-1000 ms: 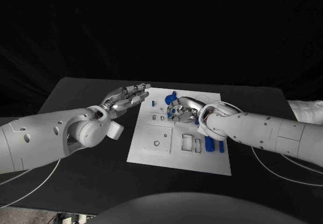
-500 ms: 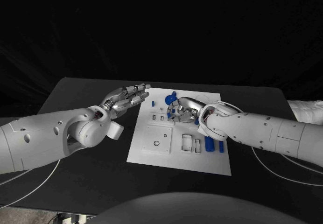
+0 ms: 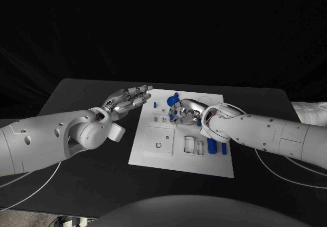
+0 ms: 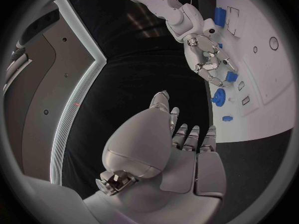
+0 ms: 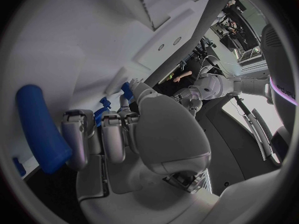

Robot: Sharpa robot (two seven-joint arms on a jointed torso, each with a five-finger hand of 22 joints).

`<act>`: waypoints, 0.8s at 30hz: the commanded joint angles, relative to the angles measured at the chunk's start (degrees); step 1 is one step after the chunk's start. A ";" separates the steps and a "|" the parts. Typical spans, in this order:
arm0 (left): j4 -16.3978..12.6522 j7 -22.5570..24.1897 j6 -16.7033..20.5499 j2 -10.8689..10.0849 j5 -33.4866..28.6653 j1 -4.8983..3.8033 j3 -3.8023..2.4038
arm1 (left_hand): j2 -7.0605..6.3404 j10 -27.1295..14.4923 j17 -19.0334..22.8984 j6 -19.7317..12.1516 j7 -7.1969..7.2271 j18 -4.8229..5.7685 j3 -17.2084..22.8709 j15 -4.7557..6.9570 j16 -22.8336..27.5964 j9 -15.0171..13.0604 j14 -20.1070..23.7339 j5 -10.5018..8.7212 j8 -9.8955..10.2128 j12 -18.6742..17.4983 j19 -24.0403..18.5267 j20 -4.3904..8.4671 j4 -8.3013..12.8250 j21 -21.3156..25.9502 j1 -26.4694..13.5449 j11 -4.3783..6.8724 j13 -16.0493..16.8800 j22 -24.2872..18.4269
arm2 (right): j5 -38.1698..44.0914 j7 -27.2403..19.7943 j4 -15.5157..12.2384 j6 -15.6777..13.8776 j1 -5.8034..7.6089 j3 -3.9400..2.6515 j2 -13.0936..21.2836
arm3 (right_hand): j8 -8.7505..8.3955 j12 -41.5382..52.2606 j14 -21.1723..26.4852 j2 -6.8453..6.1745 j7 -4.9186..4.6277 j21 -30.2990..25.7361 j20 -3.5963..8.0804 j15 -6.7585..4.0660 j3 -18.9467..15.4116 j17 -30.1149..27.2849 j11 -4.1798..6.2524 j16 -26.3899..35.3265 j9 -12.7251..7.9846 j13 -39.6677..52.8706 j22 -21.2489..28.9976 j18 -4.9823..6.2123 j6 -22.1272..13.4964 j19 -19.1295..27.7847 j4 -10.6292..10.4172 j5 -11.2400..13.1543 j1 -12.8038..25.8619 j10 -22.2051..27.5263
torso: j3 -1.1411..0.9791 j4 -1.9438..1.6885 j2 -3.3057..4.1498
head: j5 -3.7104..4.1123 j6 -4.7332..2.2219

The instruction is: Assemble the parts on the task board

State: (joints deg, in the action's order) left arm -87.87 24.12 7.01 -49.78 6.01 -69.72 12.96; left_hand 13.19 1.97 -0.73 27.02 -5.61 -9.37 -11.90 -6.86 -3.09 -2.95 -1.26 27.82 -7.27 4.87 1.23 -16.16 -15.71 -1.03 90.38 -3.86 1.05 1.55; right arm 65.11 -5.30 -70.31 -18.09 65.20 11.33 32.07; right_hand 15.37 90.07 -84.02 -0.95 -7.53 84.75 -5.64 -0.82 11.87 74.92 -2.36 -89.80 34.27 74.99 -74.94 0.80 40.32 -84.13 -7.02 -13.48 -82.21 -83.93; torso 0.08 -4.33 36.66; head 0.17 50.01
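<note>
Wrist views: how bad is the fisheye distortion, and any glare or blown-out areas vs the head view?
Left wrist view: strong fisheye, the task board edge bows and a wall light strip curves. Right wrist view: the board is a dim, shaded grey, with a bright blown-out patch of room beyond the right hand. Head view: straight edges, dark surround, the board evenly lit, no glare.

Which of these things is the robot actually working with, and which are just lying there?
In use: task board, blue parts, right hand over the board, left hand raised beside it.
Lying about: white cables on the black table.
</note>
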 commanded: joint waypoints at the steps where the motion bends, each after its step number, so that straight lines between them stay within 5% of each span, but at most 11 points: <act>1: -0.07 0.21 -1.07 0.11 0.23 0.03 -0.05 | 0.10 -0.02 -0.09 -0.09 -0.40 -0.87 0.19 -0.30 -0.26 -0.05 0.08 0.34 -0.17 0.22 0.10 -0.40 0.00 -0.32 0.67 -0.39 0.08 -0.79 | 1.07 0.21 0.02 1.02 -0.05 0.00 -0.05 | -0.59 -0.07 -5.98 -0.61 -0.01 -0.33 -0.47 0.47 -0.14 15.08 -0.38 -0.20 -0.80 15.01 -12.77 0.93 -0.78 -0.48 0.34 0.94 0.13 -6.07 | -0.01 0.00 0.00 | -0.04 -0.01; 13: -0.09 0.28 -0.99 0.05 0.23 0.04 -0.05 | 0.11 -0.04 -0.08 -0.11 -0.43 -0.86 0.22 -0.30 -0.24 -0.05 0.09 0.35 -0.17 0.19 0.11 -0.40 -0.01 -0.33 0.69 -0.41 0.07 -0.78 | 1.83 -1.05 0.06 -1.06 -0.05 0.00 0.22 | -3.47 -0.07 -5.98 -1.81 0.88 -0.50 -0.11 0.00 -2.71 15.08 0.31 -0.20 -4.92 15.01 -12.75 0.96 -6.59 -0.47 -0.16 7.47 1.85 -6.07 | -0.01 -0.01 0.04 | -0.21 -0.01; 24: -0.13 0.32 -0.97 -0.02 0.23 0.04 -0.05 | 0.10 -0.04 -0.08 -0.15 -0.43 -0.86 0.25 -0.28 -0.23 -0.04 0.10 0.35 -0.16 0.20 0.20 -0.40 -0.01 -0.42 0.71 -0.42 0.07 -0.73 | -1.75 -6.77 -0.41 -5.51 -0.01 -0.27 1.00 | -3.27 -0.07 -5.98 -3.18 1.77 -0.47 0.56 -0.71 -5.89 15.08 1.11 -0.20 -6.97 15.01 -12.79 0.94 -8.07 -0.58 -3.00 10.61 5.12 -6.07 | -0.05 -0.02 0.05 | -0.63 -0.01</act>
State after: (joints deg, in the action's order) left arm -87.89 23.99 6.95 -49.84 6.01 -69.69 12.96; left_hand 13.42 1.97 -0.73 26.81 -5.82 -9.37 -11.90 -6.86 -3.09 -2.95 -1.26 27.82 -7.27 4.87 1.40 -16.33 -15.71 -1.27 90.60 -3.86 1.05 1.55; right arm 65.12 -8.38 -70.52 -21.22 65.19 11.09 33.00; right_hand 12.10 90.06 -84.04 -4.24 -5.73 84.42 -5.41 -1.25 6.24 74.91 -1.64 -89.80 27.38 74.99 -74.92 0.80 32.64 -83.92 -9.97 -3.00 -77.50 -83.84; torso 0.05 -4.34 36.68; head -0.34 50.00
